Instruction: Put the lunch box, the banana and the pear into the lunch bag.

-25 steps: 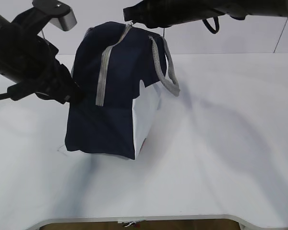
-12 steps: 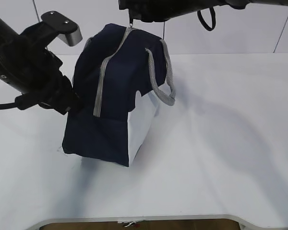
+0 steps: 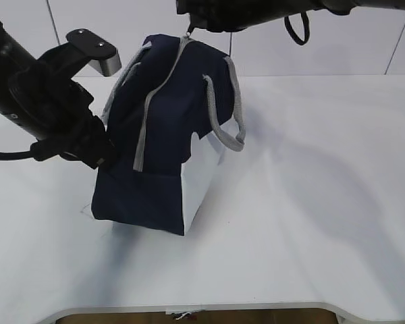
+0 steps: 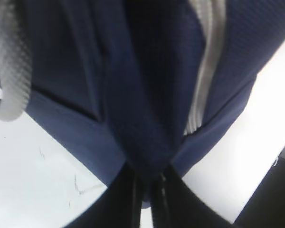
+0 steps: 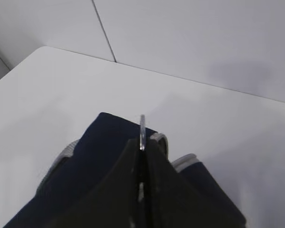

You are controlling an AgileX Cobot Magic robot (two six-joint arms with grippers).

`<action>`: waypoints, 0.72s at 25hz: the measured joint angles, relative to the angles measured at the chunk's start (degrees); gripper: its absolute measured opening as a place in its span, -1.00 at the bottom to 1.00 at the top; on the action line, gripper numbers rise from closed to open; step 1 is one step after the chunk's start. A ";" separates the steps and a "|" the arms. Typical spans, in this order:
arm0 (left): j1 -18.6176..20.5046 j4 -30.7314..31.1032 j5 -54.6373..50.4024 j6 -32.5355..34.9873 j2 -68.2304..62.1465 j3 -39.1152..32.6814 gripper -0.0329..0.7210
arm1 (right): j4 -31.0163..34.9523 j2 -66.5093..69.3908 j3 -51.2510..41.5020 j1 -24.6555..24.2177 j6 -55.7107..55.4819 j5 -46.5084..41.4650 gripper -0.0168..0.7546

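Observation:
The navy lunch bag [image 3: 162, 135] stands tilted on the white table [image 3: 310, 202], its grey zipper [image 3: 152, 108] running down the near face. My left gripper [image 3: 108, 158] is shut on a fold of the bag's fabric [image 4: 152, 118] at its left end. At the bag's top, my right gripper [image 3: 189, 30] is shut on the zipper's ring pull [image 5: 142, 128]. A grey handle [image 3: 233, 108] hangs on the right side. The lunch box, the banana and the pear are out of view.
The table's front edge [image 3: 189, 307] runs along the bottom of the exterior view. A pale panelled wall [image 3: 337, 47] stands behind the table. The left arm's body [image 3: 40, 101] hangs over the table left of the bag.
The left arm has shifted a little right and lower with the fabric, and the bag has turned slightly. Both grippers have kept their hold.

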State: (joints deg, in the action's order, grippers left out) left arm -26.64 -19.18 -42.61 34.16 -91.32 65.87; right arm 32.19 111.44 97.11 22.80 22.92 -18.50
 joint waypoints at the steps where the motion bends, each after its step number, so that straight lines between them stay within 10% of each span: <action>1: 0.00 0.00 -0.09 0.00 0.00 0.00 -0.91 | 0.00 0.15 0.00 -0.47 0.00 -0.01 -0.92; 18: 0.00 0.00 -0.09 0.10 0.00 0.00 -0.91 | 4.44 1.53 0.00 -3.22 0.24 -1.34 -0.92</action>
State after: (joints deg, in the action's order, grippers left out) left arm -26.64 -19.18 -42.70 34.26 -91.32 65.87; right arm 36.63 112.97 97.11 19.59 23.16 -19.84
